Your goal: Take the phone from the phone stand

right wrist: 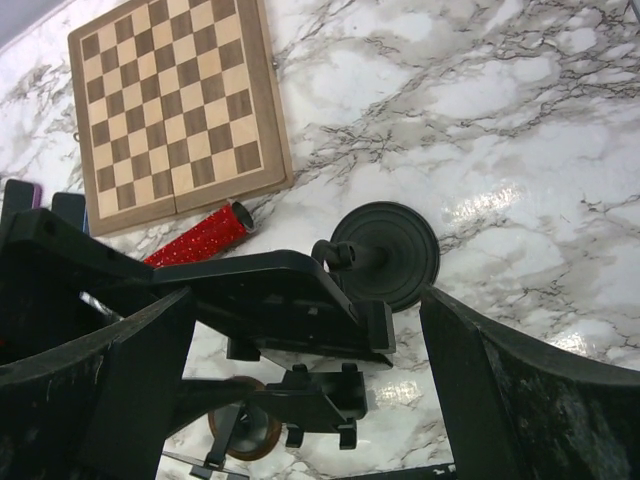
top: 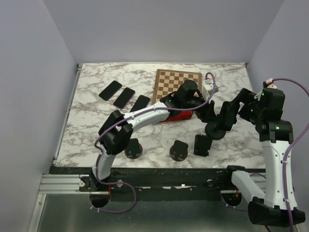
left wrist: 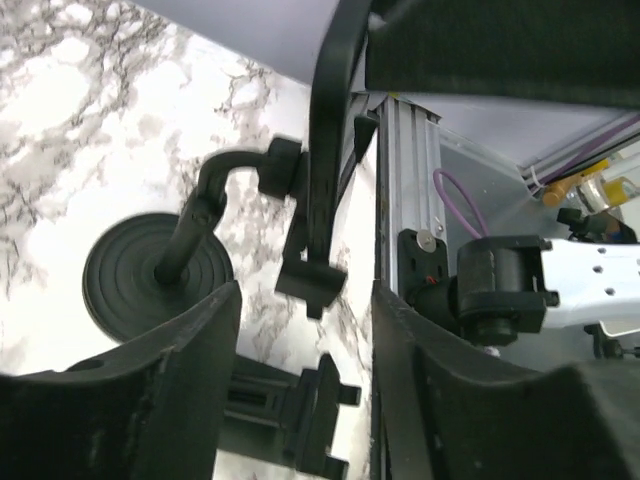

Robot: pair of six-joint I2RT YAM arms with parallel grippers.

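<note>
A black phone (right wrist: 262,298) sits clamped in a black phone stand with a round base (right wrist: 387,254), at the right middle of the table (top: 214,131). In the left wrist view the phone shows edge-on (left wrist: 324,150), with the stand's base (left wrist: 155,275) to its left. My right gripper (right wrist: 307,292) is open wide, with a finger on either side of the phone and not touching it. My left gripper (left wrist: 306,300) is open too, with the phone's lower edge and clamp between its fingertips. In the top view both grippers, left (top: 203,110) and right (top: 223,118), crowd over the stand with the phone showing between them.
A chessboard (top: 176,84) and a red glitter tube (right wrist: 200,235) lie behind the stand. Three loose phones (top: 124,97) lie at the back left. Three empty stands (top: 179,151) sit near the front edge, one (right wrist: 315,395) just below the held stand.
</note>
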